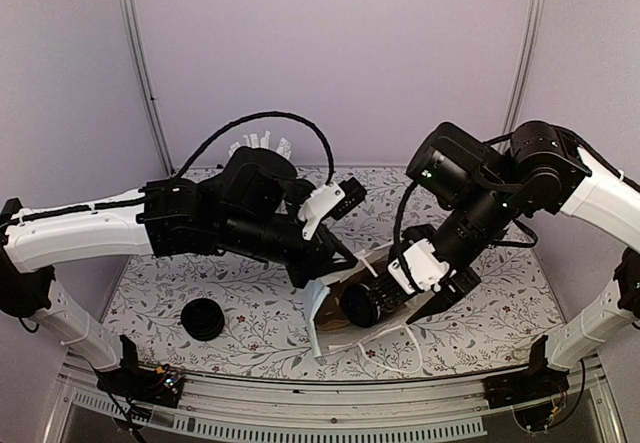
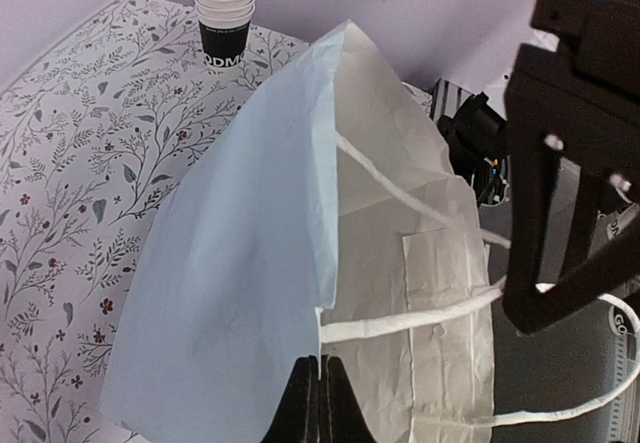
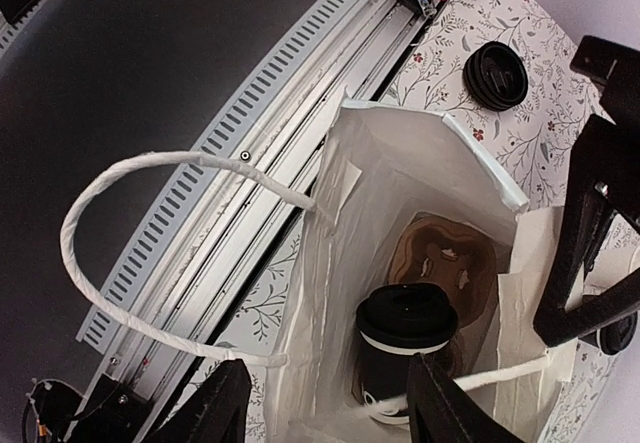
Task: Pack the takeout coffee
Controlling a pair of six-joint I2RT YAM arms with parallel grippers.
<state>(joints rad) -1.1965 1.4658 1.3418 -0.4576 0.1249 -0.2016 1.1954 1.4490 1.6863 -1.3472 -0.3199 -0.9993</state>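
Note:
The takeout coffee (image 3: 407, 348), a black cup with a black lid, stands inside the open white paper bag (image 3: 400, 163); it shows as a dark shape in the bag's mouth in the top view (image 1: 362, 305). My left gripper (image 2: 318, 388) is shut on the bag's upper edge (image 2: 330, 263) and holds it up; it also shows in the top view (image 1: 335, 261). My right gripper (image 3: 325, 408) is open and empty, just above the bag's mouth and the cup, with a finger on either side of the bag's front edge; in the top view (image 1: 425, 291) it hangs over the bag (image 1: 330, 338).
A low pile of loose black lids (image 1: 203, 318) lies at the front left, also seen in the right wrist view (image 3: 497, 73). A stack of unlidded cups (image 2: 224, 18) stands at the back. The bag's handles (image 3: 130, 253) hang loose toward the table's front rail (image 3: 260, 153).

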